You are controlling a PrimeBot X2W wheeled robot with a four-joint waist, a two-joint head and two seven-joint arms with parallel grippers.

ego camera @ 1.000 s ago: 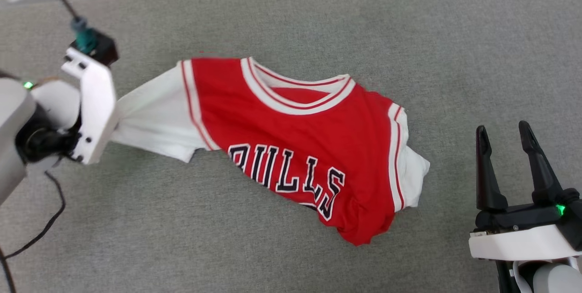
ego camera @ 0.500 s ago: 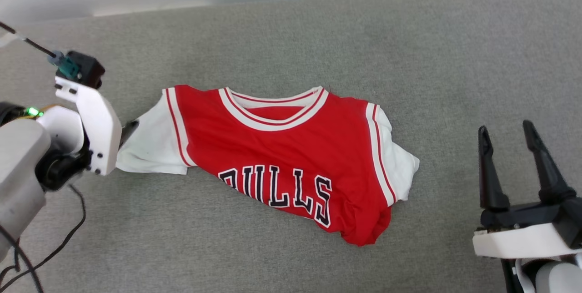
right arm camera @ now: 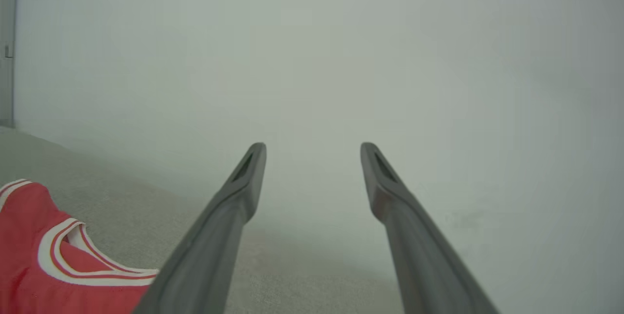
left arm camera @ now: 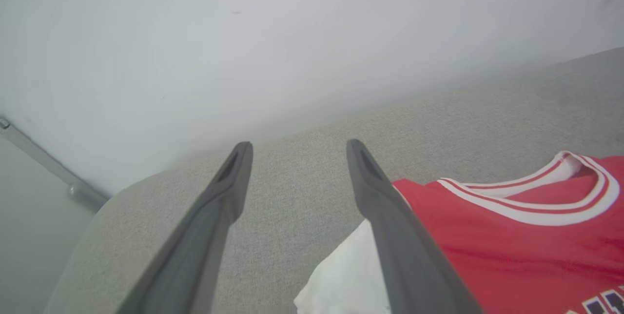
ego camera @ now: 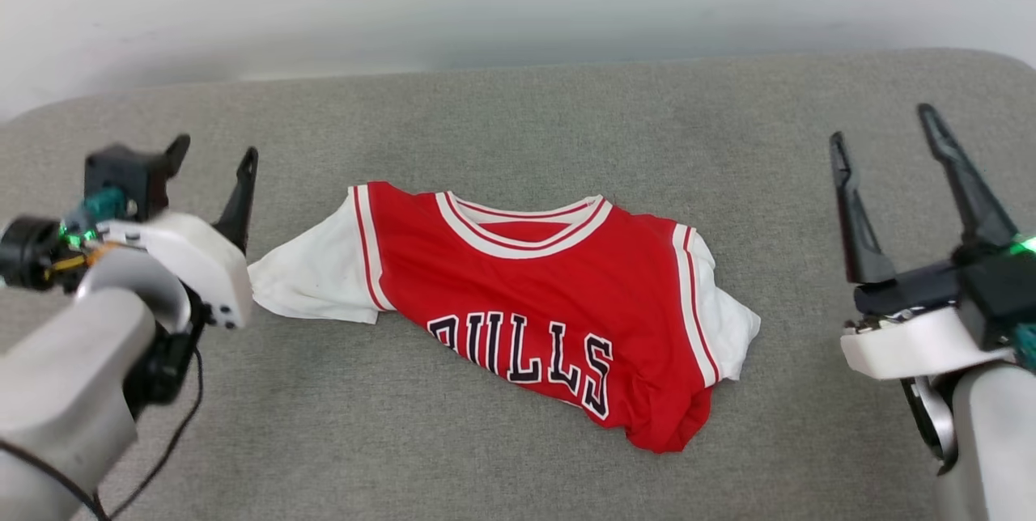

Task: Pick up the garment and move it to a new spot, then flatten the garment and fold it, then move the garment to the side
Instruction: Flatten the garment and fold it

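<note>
Plainly, both pairs of long dark fingers stand spread wide with nothing between them. The left gripper [ego camera: 214, 150] points its fingers away from the robot, and its own wrist view shows bare grey cloth in the gap between the two tips. Just beside its right-hand finger [ego camera: 241, 193] lies the end of a white sleeve; whether the gripper's white body touches that sleeve edge cannot be told. The sleeve belongs to the red basketball-style jersey shirt [ego camera: 550, 278] with white sleeves, white-and-red striped trim and black, white-outlined "BULLS" lettering. It lies front up between the two grippers, nearer the left one, with its collar turned the way the fingers point. Its lettering runs at a slant, and its lower hem is bunched into a rumpled red point on the side toward the right gripper [ego camera: 881, 123]. That gripper's fingers also point away from the robot, well apart from the shirt's crumpled far sleeve. Under everything spreads a grey fabric-covered worktop [ego camera: 405, 440] with rounded far corners. Beyond the fingertips rises a pale wall [ego camera: 518, 3]. A black cable [ego camera: 174, 432] loops down beneath the left arm.
</note>
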